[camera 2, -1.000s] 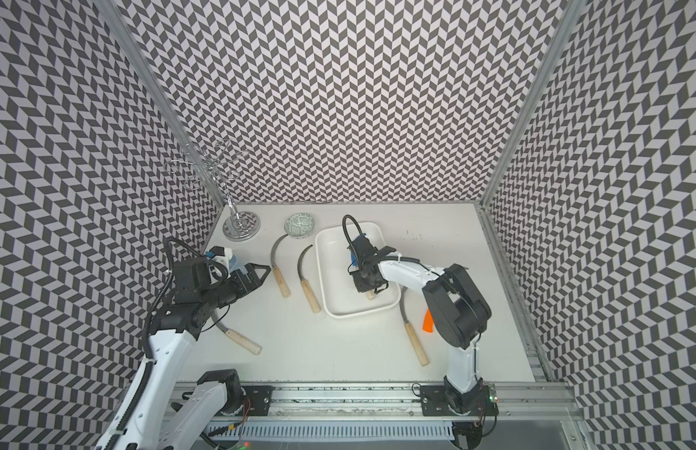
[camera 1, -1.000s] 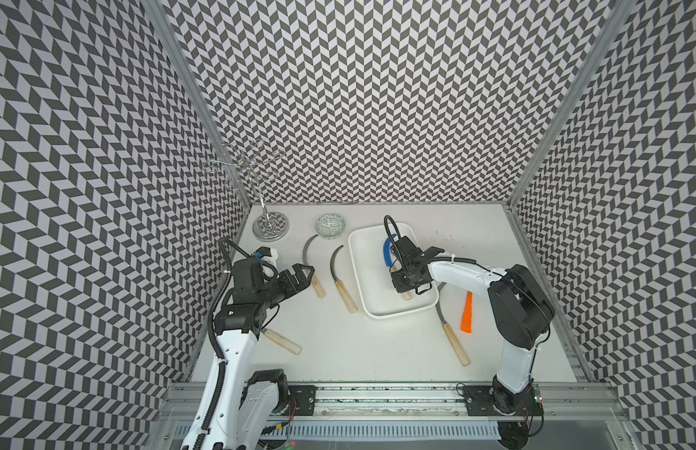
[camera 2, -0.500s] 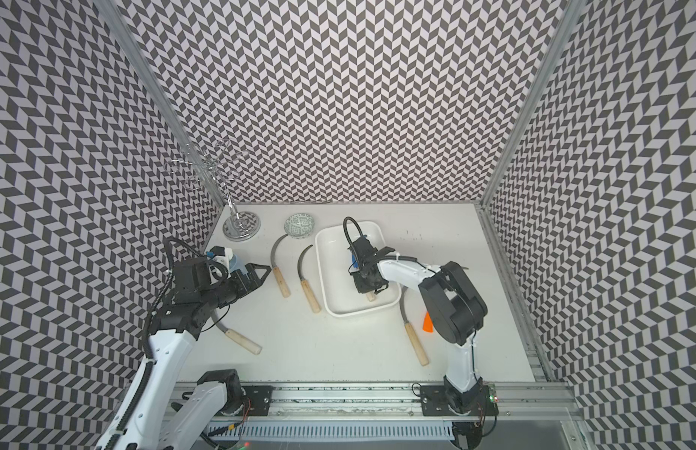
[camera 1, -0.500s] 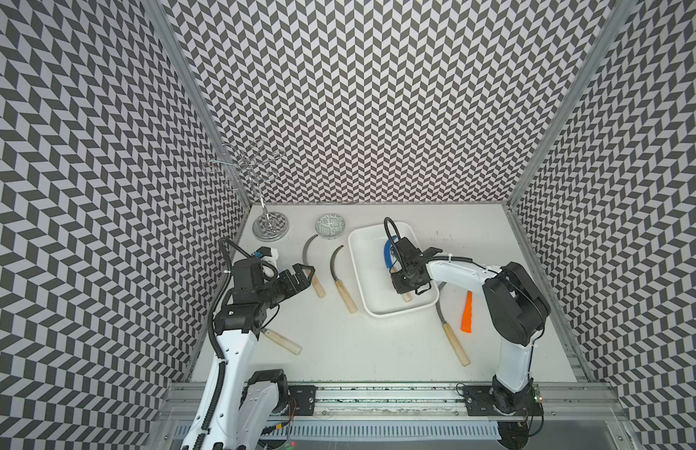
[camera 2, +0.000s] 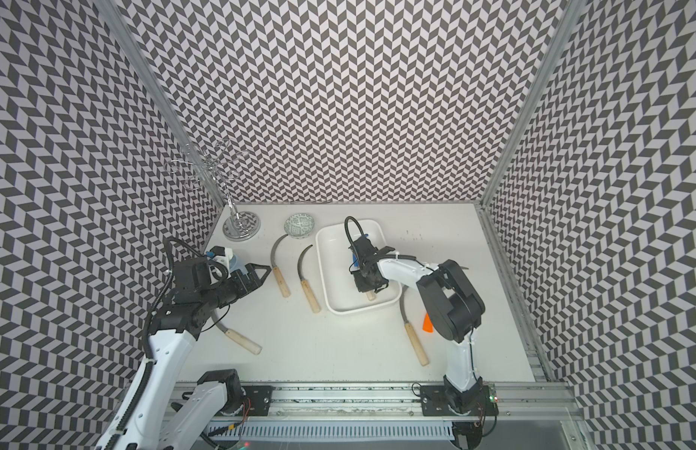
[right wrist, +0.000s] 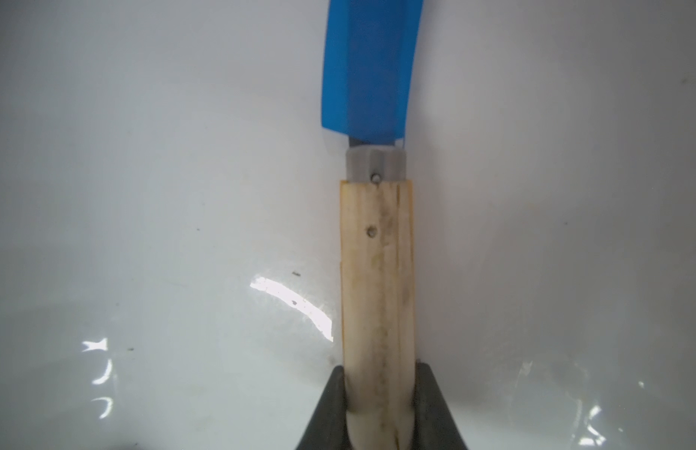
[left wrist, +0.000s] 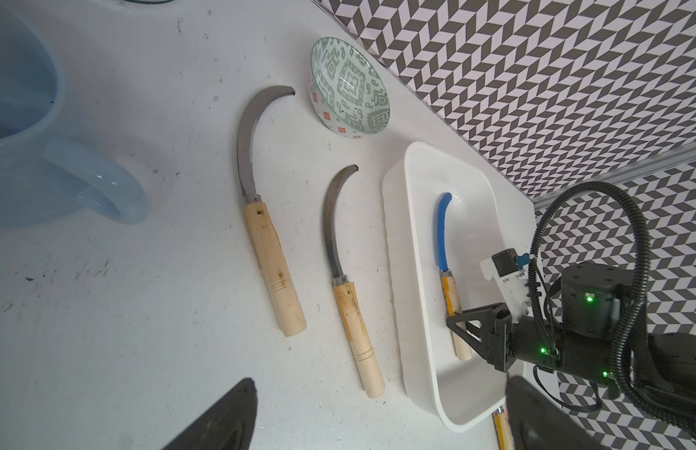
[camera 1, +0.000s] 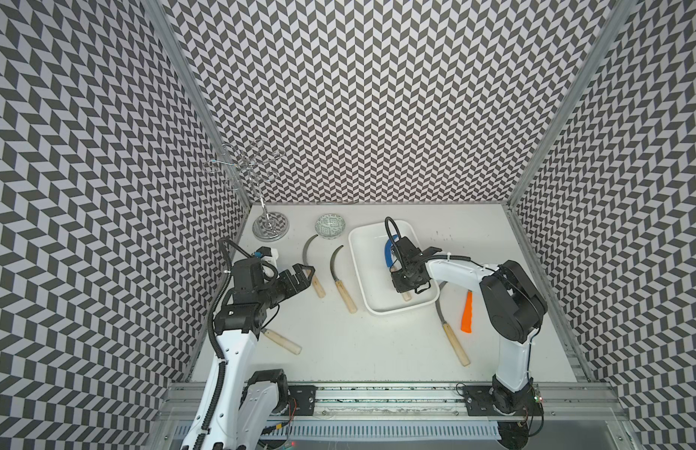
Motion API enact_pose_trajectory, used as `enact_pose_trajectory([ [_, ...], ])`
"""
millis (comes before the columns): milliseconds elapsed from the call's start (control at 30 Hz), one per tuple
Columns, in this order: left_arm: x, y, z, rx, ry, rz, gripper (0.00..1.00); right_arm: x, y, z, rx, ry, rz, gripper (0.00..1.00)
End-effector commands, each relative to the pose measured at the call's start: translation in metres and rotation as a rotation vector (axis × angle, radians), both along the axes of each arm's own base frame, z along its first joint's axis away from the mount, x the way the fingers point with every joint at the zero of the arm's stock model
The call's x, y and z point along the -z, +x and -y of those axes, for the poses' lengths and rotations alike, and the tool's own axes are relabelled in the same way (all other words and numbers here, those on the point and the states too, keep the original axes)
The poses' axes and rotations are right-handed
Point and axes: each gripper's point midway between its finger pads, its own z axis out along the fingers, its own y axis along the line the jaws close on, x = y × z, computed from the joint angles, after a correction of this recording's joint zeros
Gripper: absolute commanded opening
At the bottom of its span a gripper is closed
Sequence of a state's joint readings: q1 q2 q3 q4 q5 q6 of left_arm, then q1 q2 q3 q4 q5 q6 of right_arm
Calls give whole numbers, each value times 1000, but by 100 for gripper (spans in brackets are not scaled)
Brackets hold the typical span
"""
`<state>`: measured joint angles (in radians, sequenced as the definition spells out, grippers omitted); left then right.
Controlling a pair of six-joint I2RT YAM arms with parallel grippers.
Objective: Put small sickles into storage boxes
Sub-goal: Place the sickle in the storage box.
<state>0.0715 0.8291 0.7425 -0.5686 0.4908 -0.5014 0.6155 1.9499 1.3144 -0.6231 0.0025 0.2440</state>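
The white storage box point(camera 1: 360, 253) point(camera 2: 323, 257) point(left wrist: 406, 249) lies mid-table. Inside it is a blue-bladed small sickle point(camera 1: 388, 251) point(left wrist: 441, 230) point(right wrist: 367, 70). My right gripper point(camera 1: 406, 286) point(right wrist: 379, 374) is shut on its pale wooden handle point(right wrist: 375, 272), low in the box. My left gripper point(camera 1: 303, 272) point(left wrist: 377, 393) is open and holds nothing, just left of two grey-bladed sickles point(camera 1: 313, 265) point(camera 1: 340, 278) point(left wrist: 260, 218) point(left wrist: 346, 280) lying on the table. Another sickle point(camera 1: 282, 341) lies by the left arm. To the right of the box are one more point(camera 1: 451, 339) and an orange handle point(camera 1: 467, 313).
A small patterned bowl point(camera 1: 330, 226) point(left wrist: 348, 87) stands behind the two sickles. A light-blue mug point(camera 2: 231, 263) point(left wrist: 26, 128) sits behind the left gripper. A metal wire stand point(camera 1: 270, 226) is in the far left corner. Patterned walls close in three sides.
The right arm's elbow has shifted slightly. Its gripper stays shut on the blue-bladed sickle in the box. The left arm has not moved.
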Motion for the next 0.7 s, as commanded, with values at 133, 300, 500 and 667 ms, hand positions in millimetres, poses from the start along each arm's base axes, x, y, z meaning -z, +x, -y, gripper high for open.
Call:
enact_pose_trajectory([
  [133, -3, 0, 4, 24, 5, 34, 99, 0, 16, -9, 29, 35, 10, 0],
  [300, -4, 0, 4, 24, 6, 36, 100, 3, 16, -10, 31, 39, -4, 0],
  [500, -3, 0, 4, 24, 5, 34, 100, 3, 15, -10, 32, 40, -5, 9],
  [667, -4, 0, 4, 24, 4, 35, 99, -3, 16, -9, 39, 41, 4, 20],
])
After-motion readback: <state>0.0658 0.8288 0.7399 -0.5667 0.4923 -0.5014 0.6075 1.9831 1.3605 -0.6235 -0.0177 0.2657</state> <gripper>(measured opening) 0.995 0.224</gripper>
